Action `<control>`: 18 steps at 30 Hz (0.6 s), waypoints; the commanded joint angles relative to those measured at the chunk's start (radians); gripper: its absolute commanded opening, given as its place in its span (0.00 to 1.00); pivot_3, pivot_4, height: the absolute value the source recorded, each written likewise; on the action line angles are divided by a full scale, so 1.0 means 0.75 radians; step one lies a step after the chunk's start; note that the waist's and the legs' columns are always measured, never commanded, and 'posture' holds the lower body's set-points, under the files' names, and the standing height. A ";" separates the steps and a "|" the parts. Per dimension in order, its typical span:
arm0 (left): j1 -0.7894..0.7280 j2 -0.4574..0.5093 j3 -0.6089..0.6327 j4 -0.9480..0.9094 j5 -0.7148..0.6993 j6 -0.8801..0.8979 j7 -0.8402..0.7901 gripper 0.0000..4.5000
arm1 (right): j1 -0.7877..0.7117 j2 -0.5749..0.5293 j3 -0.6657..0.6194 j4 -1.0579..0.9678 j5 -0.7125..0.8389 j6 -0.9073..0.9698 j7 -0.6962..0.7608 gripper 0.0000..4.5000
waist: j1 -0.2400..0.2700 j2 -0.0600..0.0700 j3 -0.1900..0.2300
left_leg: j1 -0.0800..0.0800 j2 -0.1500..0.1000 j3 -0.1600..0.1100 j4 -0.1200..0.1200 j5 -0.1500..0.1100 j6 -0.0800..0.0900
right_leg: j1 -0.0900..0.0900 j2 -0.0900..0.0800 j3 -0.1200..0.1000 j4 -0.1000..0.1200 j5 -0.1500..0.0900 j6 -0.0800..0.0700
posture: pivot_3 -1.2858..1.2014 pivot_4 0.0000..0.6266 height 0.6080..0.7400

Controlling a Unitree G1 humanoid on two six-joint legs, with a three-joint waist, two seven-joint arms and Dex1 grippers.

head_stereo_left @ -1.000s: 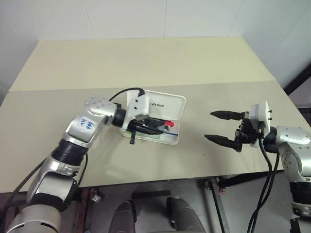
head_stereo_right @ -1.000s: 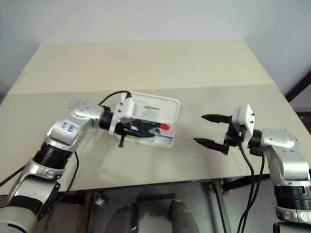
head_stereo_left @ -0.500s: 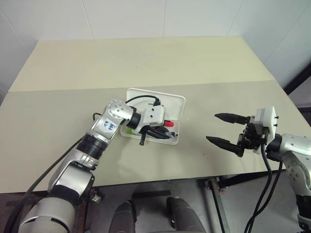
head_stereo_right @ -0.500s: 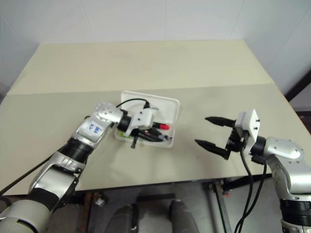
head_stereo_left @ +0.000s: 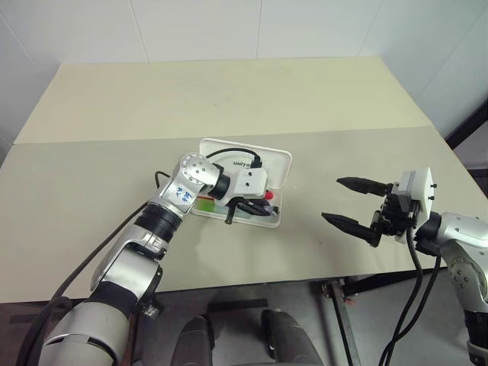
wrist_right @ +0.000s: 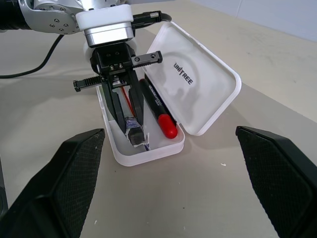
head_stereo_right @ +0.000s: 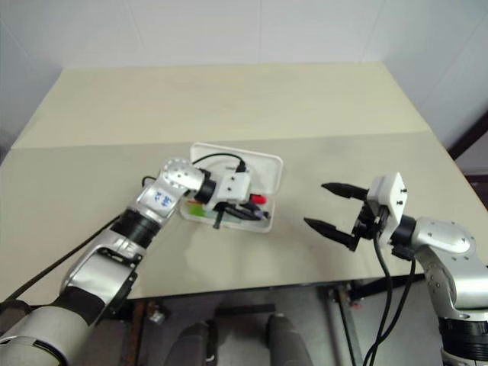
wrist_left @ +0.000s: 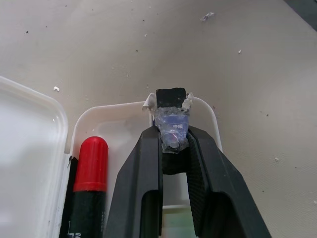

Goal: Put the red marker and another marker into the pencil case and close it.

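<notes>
White plastic pencil case [wrist_right: 208, 94] is lying open on the table [head_stereo_left: 229, 99], its lid tilting back on the far long side and its tray facing up. The red marker [wrist_right: 157, 110] is already resting in the tray, along the side next to the lid, its red cap pointing toward the short end wall nearest the right arm.

The left gripper [wrist_right: 132, 130] is reaching down into the same tray, its fingers pressing on the green-capped marker [wrist_left: 172, 135], whose dark end is poking out past the fingertips and sitting just beside that short end wall. This marker is running along the fingers, so its long axis is lining up with the tray and lying parallel to the red marker, just beside it on the near side. Whether it is touching the tray floor is hard to tell.

The right gripper [head_stereo_left: 332, 198] is hovering well apart to the right, its fingers spread wide and holding nothing.

Letting go looks like the step in hand; the lid is waiting on the far side, and the left arm is much nearer to it
</notes>
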State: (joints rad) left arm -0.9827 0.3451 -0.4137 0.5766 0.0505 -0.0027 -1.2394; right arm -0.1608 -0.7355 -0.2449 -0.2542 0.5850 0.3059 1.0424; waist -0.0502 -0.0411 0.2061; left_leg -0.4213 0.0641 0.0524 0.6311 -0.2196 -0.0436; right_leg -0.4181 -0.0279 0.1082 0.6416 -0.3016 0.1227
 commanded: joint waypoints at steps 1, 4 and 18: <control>-0.038 -0.007 0.004 -0.003 0.019 0.002 -0.012 0.16 | 0.004 0.000 -0.041 -0.048 0.033 -0.018 -0.007 1.00 | 0.000 0.000 0.000 | 0.000 0.000 0.000 0.000 0.000 0.000 | 0.000 0.000 0.000 0.000 0.000 0.000 | 0.52 0.24 1.00; -0.041 -0.005 0.002 0.014 0.047 -0.006 0.000 0.37 | 0.006 0.001 -0.042 -0.048 0.034 -0.020 -0.008 1.00 | 0.001 0.000 0.000 | 0.000 0.000 0.000 0.001 0.000 0.000 | 0.000 0.000 0.000 0.000 0.000 0.000 | 0.52 0.24 1.00; -0.058 -0.084 0.161 -0.163 -0.154 0.149 -0.052 0.99 | -0.047 0.015 -0.009 0.027 0.017 -0.062 0.006 1.00 | 0.003 0.000 0.000 | 0.000 0.000 0.000 0.001 0.000 0.000 | 0.000 0.000 0.000 0.001 0.000 0.001 | 0.52 0.24 1.00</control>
State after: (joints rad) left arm -0.9976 0.2827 -0.3282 0.5185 -0.0184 0.0950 -1.2619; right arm -0.1818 -0.7308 -0.2431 -0.2346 0.5918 0.2822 1.0405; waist -0.0477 -0.0411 0.2061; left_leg -0.4214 0.0641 0.0524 0.6314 -0.2197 -0.0436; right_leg -0.4180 -0.0278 0.1082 0.6423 -0.3014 0.1232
